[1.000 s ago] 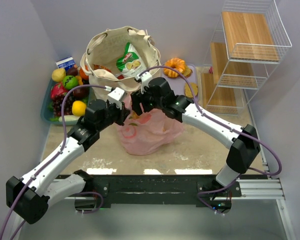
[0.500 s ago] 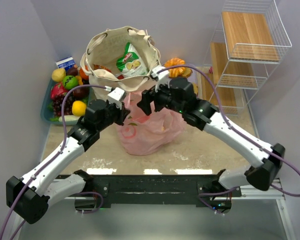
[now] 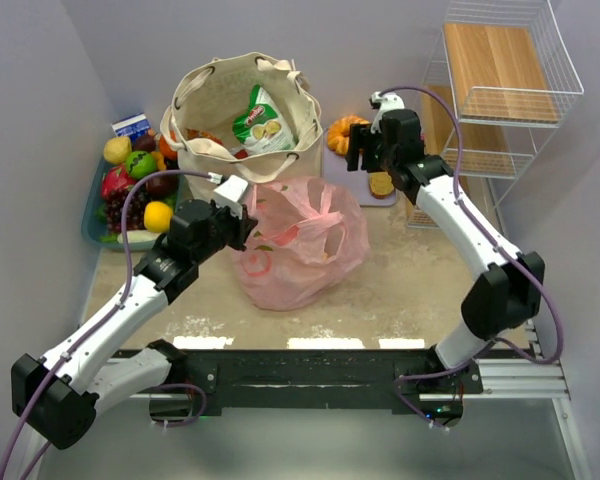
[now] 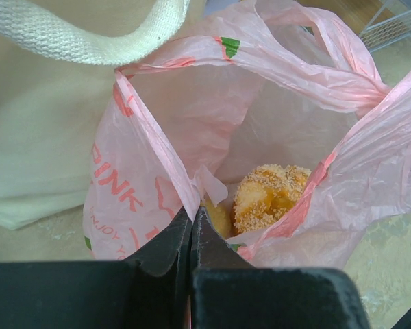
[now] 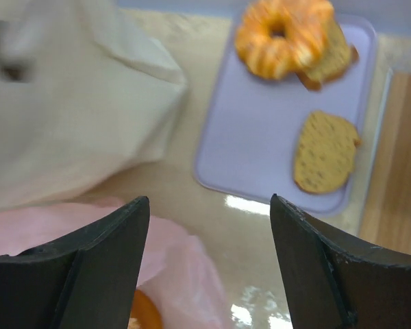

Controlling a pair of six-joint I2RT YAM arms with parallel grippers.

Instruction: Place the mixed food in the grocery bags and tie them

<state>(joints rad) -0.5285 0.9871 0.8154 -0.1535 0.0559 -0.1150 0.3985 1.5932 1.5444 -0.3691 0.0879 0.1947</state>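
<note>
Top external view, left pincer [image 4: 192, 216] pinching pink bag [image 3: 300, 250] rim, right pincer [image 5: 209, 204] spread, apparently above tray [image 5: 253, 137].

I am pinching the left gripper [image 4: 192, 218] tight on the left rim of the pink bag [image 3: 305, 250], its arm reaching in from the bag's near left with the elbow bent. I am hovering the right gripper [image 5: 209, 205] beyond the bag's far right side, fingers spread wide, gripping nothing, arm stretching forward.

Pale lilac walls [image 3: 80, 60] enclose a speckled beige tabletop [image 3: 400, 290]. At two o'clock stands a white wire rack [image 3: 500, 60] with wooden shelves; glare glints at six o'clock.
</note>
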